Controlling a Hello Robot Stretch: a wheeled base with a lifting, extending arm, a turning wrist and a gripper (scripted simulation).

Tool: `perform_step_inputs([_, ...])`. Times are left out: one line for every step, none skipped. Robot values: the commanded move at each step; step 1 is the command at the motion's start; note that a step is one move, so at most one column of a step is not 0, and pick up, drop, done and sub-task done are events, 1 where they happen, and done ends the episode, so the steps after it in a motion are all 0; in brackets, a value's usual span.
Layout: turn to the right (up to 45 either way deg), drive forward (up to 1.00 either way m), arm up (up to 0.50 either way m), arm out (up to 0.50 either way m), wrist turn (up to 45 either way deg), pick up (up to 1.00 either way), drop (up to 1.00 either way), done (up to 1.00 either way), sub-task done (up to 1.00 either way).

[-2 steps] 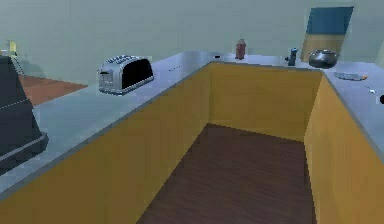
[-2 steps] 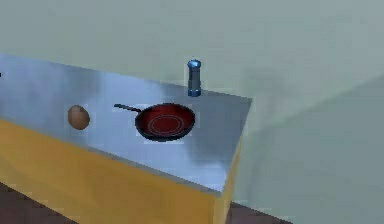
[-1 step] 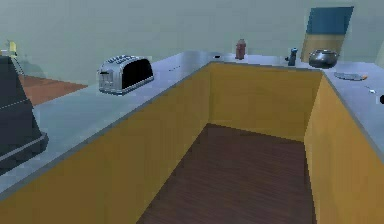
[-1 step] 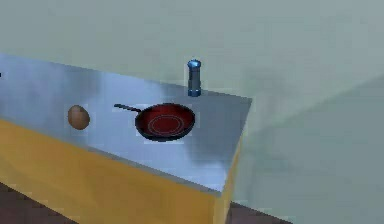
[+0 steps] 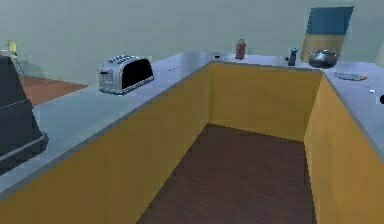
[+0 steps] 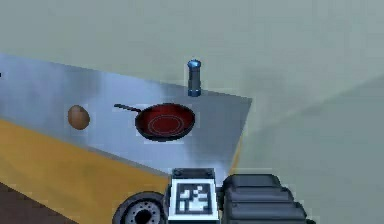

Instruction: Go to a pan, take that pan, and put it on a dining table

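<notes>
A dark pan with a red inside and a thin handle pointing left rests on the grey countertop in the arm side view. At that view's bottom edge stands a white square with black marks, with the gripper's dark body just right of it, below the pan and near the counter's front. Its far end is cut off, so I cannot tell whether it holds anything.
A brown egg lies left of the pan and a blue-grey shaker stands behind it. In the forward view a U-shaped yellow-fronted counter carries a toaster, a red bottle and a metal bowl. Dark wood floor lies between.
</notes>
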Motion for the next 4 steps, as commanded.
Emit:
perform_step_inputs([0.0, 0.0, 0.0, 0.3, 0.0, 0.0, 0.0, 0.0, 0.0])
perform_step_inputs([0.0, 0.0, 0.0, 0.0, 45.0, 0.0, 0.0, 0.0, 0.0])
perform_step_inputs([0.0, 0.0, 0.0, 0.0, 45.0, 0.0, 0.0, 0.0, 0.0])
perform_step_inputs([0.0, 0.0, 0.0, 0.0, 45.0, 0.0, 0.0, 0.0, 0.0])
